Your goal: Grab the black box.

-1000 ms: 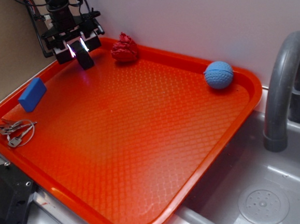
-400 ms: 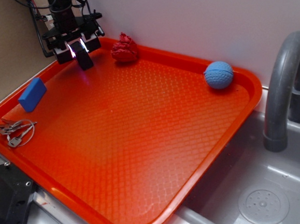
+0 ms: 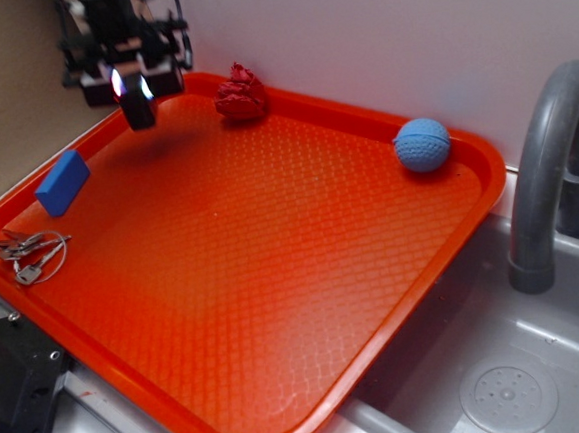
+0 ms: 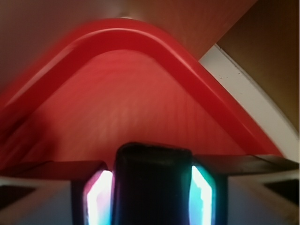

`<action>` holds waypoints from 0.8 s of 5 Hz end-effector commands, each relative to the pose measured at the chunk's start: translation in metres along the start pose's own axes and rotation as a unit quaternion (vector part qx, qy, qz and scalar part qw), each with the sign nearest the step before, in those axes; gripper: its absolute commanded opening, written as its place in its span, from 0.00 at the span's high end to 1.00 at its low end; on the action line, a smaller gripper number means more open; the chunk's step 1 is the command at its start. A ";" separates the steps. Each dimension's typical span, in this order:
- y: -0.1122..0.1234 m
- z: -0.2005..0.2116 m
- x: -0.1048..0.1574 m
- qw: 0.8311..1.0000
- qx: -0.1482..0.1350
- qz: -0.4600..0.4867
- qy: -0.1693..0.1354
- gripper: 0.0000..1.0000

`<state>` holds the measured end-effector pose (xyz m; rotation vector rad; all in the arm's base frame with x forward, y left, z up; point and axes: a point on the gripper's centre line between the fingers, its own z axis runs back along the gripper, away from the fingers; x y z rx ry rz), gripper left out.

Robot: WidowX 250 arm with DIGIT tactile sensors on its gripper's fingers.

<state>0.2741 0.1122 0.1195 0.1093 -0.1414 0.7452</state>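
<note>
Orange tray (image 3: 274,278) beside a grey sink (image 3: 504,390), white wall behind. Since a second ago the pincer (image 3: 131,86) has risen and slid left at the far left corner, and the black box (image 3: 137,106) has gone up with it, now clear of the tray floor. The arm above is cut off by the frame, and the wrist view is blurred. The pincer is clamped on the black box (image 4: 152,185), glowing pads (image 4: 202,197) pressing either side.
</note>
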 end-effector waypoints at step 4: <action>-0.016 0.206 -0.114 0.859 -0.127 -0.494 -0.047 1.00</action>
